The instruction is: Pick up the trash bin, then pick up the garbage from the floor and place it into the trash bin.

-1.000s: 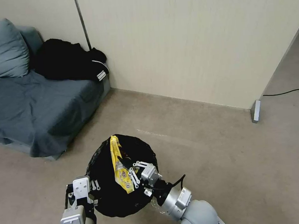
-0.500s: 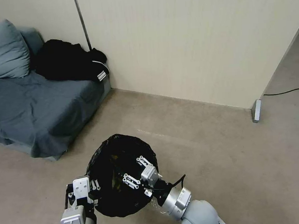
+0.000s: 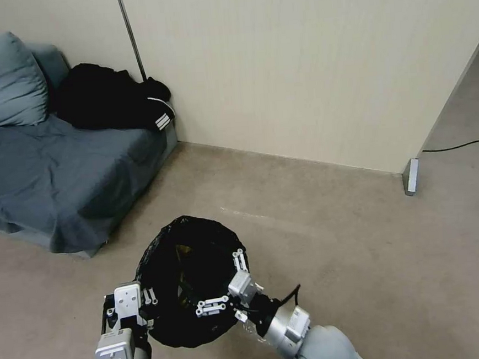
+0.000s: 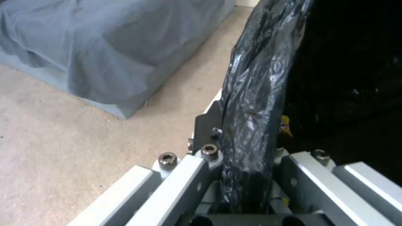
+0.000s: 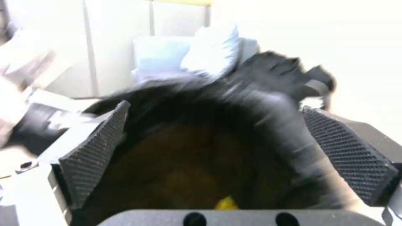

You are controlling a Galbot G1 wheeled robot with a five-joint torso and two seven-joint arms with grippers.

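Observation:
The trash bin (image 3: 173, 323), a round pail under a black bag liner, hangs just in front of me, held by its near-left rim. My left gripper (image 3: 150, 298) is shut on that rim; in the left wrist view the crinkled liner (image 4: 251, 103) is pinched between the left gripper's (image 4: 247, 188) two fingers. My right gripper (image 3: 224, 283) hovers over the bin's near-right rim, open and holding nothing, its ribbed pads (image 5: 94, 150) spread wide. A yellow snack wrapper, the garbage (image 5: 226, 202), lies deep inside the bin, and a bit of it shows as a yellow scrap (image 3: 182, 250).
A sofa (image 3: 57, 177) under a grey cover, with a pillow and black clothing (image 3: 111, 98), stands at the far left by the wall. A partition foot (image 3: 410, 177) and a black cable (image 3: 458, 145) lie at the right. Bare carpet stretches ahead and to the right.
One second ago my right gripper held the yellow wrapper over the bin. It has let go, the wrapper has dropped inside, and the fingers have spread and drawn back towards the near rim.

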